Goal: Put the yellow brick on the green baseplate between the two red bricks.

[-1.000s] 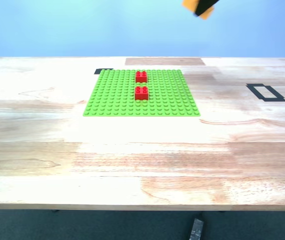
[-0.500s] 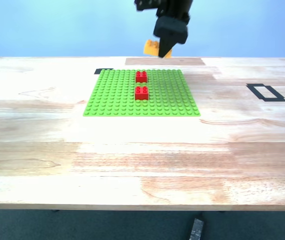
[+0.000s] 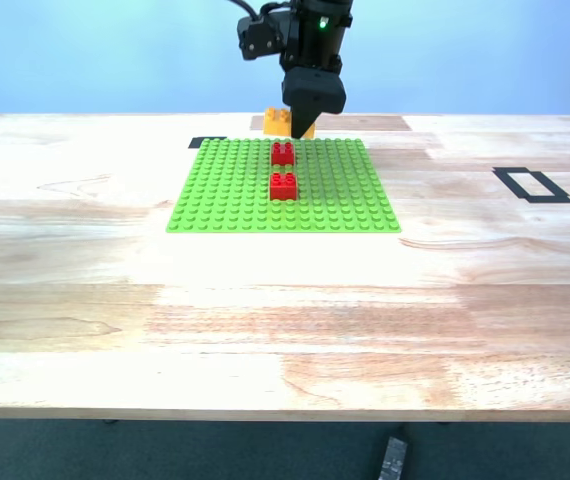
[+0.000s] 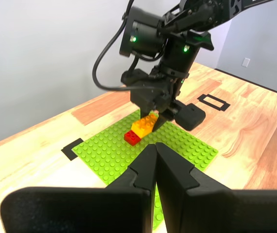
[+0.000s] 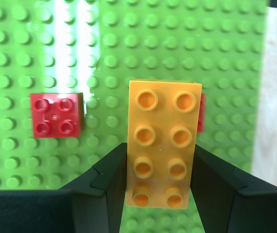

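While my first gripper (image 4: pixel 155 160) sits clear of everything with its jaws pressed together and empty, the green baseplate (image 3: pixel 235 200) lies toward the worktop's far edge, carrying the two red bricks (image 3: pixel 283 186) in a near-to-far line, one stud row apart. Just above the farther one, my second gripper (image 3: pixel 303 125) hovers, clamped on the yellow brick (image 5: pixel 163 143), studs up.

A yellow-orange studded plastic brick (image 5: pixel 161 150), two red square bricks (image 3: pixel 283 186), and a bright-green stud-gridded plastic baseplate (image 3: pixel 345 200) on pale wood-grain tabletop (image 3: pixel 285 320).
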